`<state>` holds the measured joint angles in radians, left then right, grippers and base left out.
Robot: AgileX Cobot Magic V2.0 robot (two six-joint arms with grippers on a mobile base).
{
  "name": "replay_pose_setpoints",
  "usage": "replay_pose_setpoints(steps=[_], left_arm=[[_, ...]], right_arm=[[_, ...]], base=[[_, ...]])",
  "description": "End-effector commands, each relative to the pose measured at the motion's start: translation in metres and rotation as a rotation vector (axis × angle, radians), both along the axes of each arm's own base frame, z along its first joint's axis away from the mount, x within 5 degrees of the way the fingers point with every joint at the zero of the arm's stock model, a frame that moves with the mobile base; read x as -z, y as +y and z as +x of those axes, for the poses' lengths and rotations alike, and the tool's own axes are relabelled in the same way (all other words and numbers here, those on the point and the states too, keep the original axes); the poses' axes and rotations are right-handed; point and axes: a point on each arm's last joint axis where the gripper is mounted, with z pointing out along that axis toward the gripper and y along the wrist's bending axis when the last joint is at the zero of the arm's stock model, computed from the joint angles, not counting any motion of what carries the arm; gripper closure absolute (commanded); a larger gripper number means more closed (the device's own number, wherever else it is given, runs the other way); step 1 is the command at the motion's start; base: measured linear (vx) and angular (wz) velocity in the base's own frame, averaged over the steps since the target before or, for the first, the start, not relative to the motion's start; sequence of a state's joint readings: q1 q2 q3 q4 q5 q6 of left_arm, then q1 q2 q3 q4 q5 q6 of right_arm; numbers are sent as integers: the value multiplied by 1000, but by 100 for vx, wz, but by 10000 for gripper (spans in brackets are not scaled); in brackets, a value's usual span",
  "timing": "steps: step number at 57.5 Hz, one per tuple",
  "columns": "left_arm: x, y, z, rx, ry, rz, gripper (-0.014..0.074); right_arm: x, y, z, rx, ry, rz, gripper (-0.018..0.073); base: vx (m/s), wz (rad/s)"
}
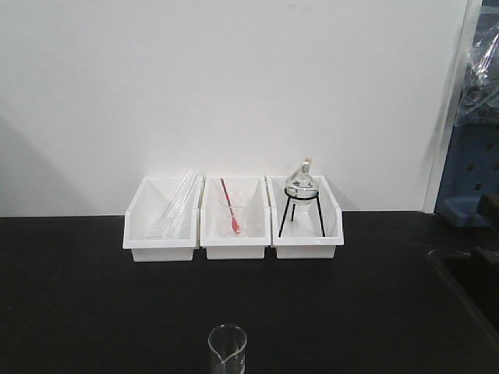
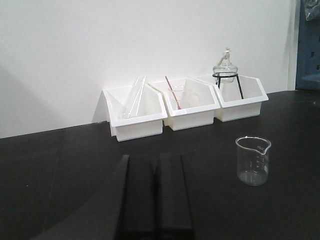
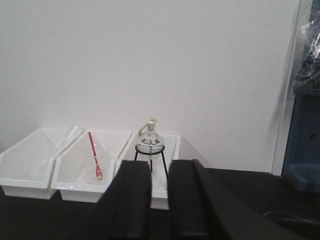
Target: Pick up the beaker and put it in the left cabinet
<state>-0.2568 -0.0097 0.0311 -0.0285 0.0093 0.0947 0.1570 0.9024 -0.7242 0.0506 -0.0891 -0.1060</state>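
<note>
The beaker (image 1: 227,347), small, clear and empty with a pour spout, stands upright on the black table (image 1: 93,296) near its front edge. In the left wrist view the beaker (image 2: 253,161) is to the right of my left gripper (image 2: 157,156), apart from it. That gripper's black fingers lie together with nothing between them. My right gripper (image 3: 159,162) is held above the table facing the bins, its fingers a narrow gap apart and empty. Only my right gripper shows in the front view. The left cabinet is out of view.
Three white bins stand in a row against the back wall. The left bin (image 1: 160,251) holds glass tubes, the middle one a beaker with a red rod (image 1: 232,220), the right one a round flask on a black tripod (image 1: 302,187). A blue unit (image 1: 472,171) stands at far right.
</note>
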Motion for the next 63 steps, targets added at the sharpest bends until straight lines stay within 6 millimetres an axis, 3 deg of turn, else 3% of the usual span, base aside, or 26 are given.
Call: replay_pose_setpoints(steps=[1, 11, 24, 30, 39, 51, 63], left_arm=[[-3, 0, -1, 2, -80, -33, 595], [-3, 0, -1, 2, -80, -33, 595], [-3, 0, -1, 2, -80, -33, 595], [-3, 0, -1, 2, -80, -33, 595], [-3, 0, -1, 2, -80, -33, 595], [-3, 0, -1, 2, -80, -33, 595], [-3, 0, -1, 2, -80, -33, 595]], right_arm=[[-21, -2, -3, 7, -111, 14, 104], [-23, -2, -3, 9, -136, 18, -172], [-27, -2, 0, 6, -187, 103, -157], [-13, 1, 13, 6, -159, 91, -134], [34, 2, 27, 11, -116, 98, -88], [125, 19, 20, -172, -62, -62, -22], [175, 43, 25, -443, -65, -40, -17]], base=[[0, 0], [0, 0], [0, 0], [0, 0], [0, 0], [0, 0], [0, 0]])
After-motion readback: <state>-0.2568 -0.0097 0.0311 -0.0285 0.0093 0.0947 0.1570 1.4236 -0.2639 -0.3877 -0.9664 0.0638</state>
